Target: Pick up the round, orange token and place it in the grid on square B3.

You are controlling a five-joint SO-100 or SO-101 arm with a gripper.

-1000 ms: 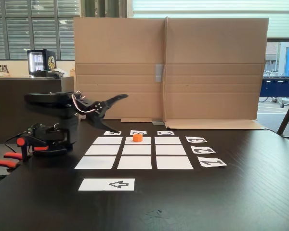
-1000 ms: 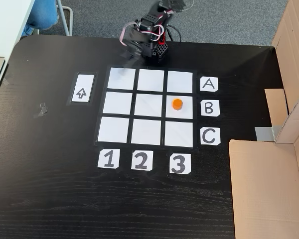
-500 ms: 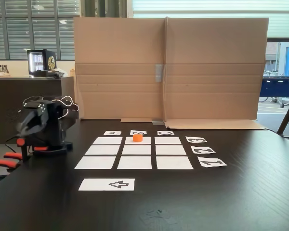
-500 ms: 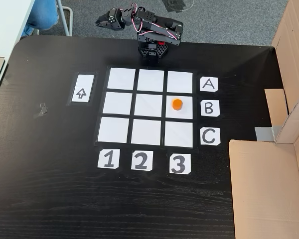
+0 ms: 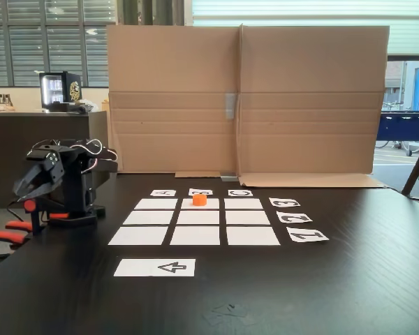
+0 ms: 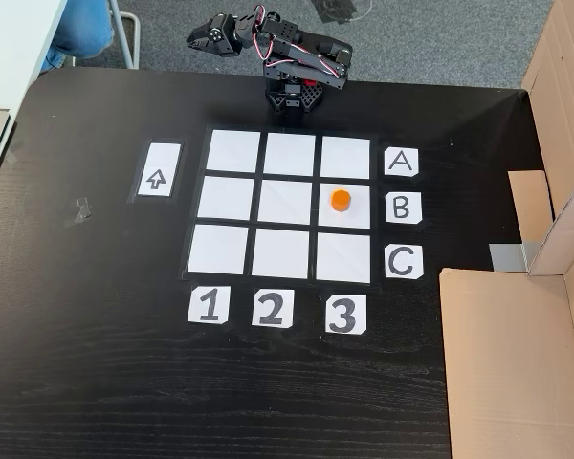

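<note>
The orange token (image 6: 340,200) (image 5: 199,199) stands upright on square B3 (image 6: 343,218) (image 5: 214,204), the cell in line with the "B" card (image 6: 403,207) and the "3" card (image 6: 342,315). No other cell of the three-by-three grid (image 6: 287,201) (image 5: 198,218) holds anything. The arm is folded over its base at the table edge behind row A. My gripper (image 6: 203,36) (image 5: 24,185) hangs off to the side of the base, far from the token, pointing nearly level in a fixed view. Its jaws look shut with nothing in them.
A white slip with an arrow (image 6: 158,169) (image 5: 155,267) lies beside column 1. A tall cardboard wall (image 5: 244,98) (image 6: 517,354) stands beyond the letter cards. Clamps with orange-red handles (image 5: 7,234) sit by the arm's base.
The arm has drawn back from reaching out over the grid and folded onto its base, and its jaws have gone from spread to shut. The token has stayed on B3.
</note>
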